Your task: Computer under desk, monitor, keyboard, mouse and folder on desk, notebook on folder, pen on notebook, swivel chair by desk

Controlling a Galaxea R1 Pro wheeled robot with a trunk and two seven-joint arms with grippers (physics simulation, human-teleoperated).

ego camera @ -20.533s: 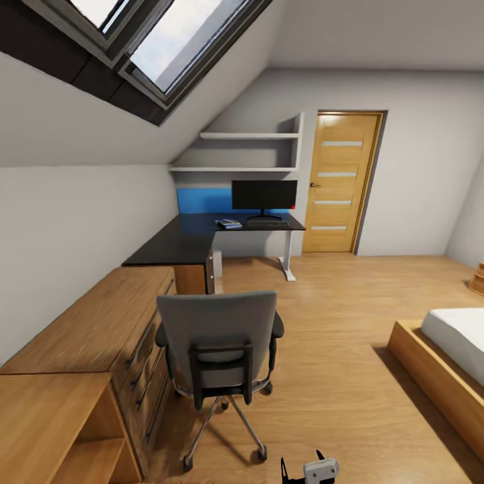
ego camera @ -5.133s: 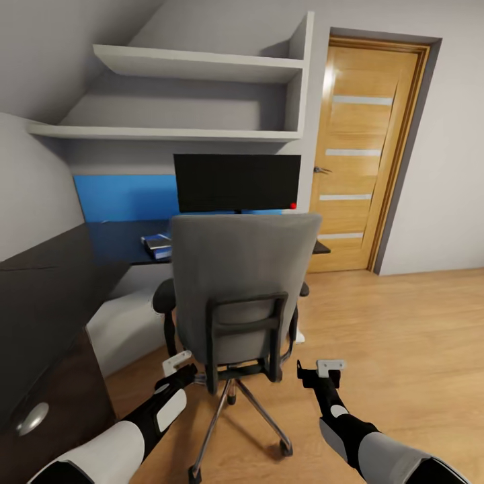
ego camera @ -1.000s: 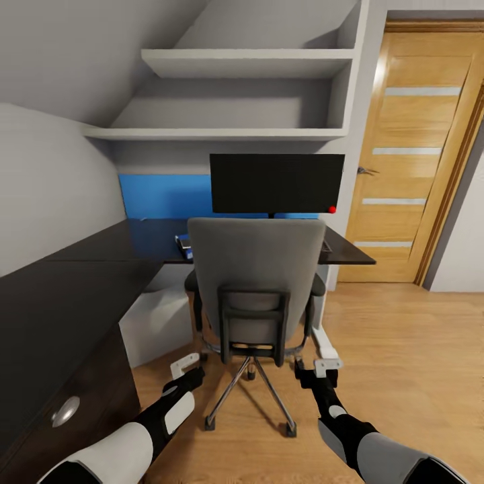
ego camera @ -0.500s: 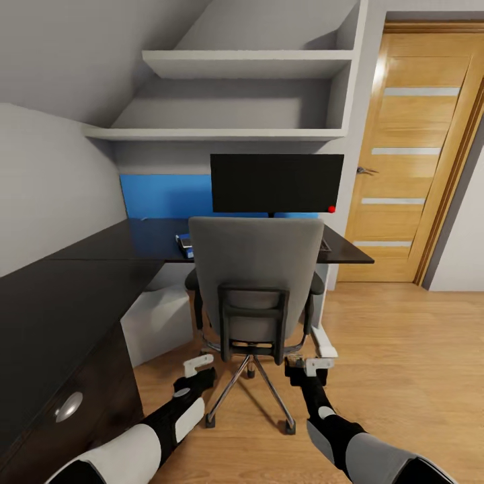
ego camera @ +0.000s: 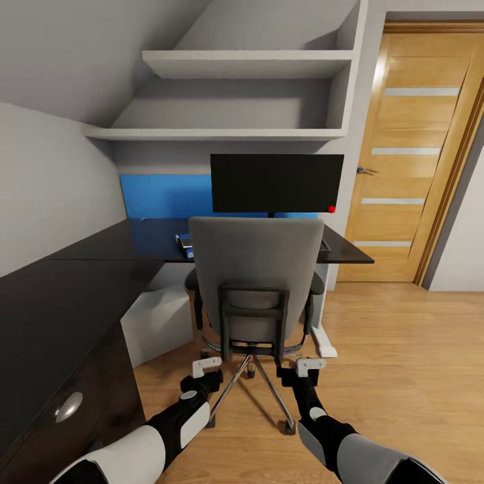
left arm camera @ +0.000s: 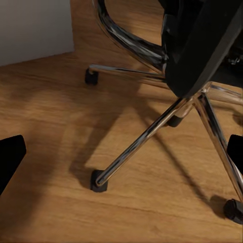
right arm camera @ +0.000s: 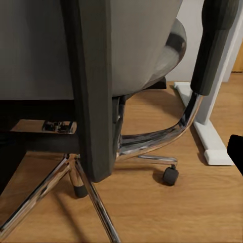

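Claws: left point(ego camera: 207, 367) wide, right point(ego camera: 310, 366) unclear | swivel chair point(ego camera: 256, 282) between | no writing

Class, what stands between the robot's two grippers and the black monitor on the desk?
In the head view, the grey upholstered swivel chair stands between the left gripper, right gripper and the wide black monitor.

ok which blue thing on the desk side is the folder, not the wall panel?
The folder is the small flat blue piece lying on the desk top, just left of the swivel chair back. The blue panel stands upright along the wall behind the monitor.
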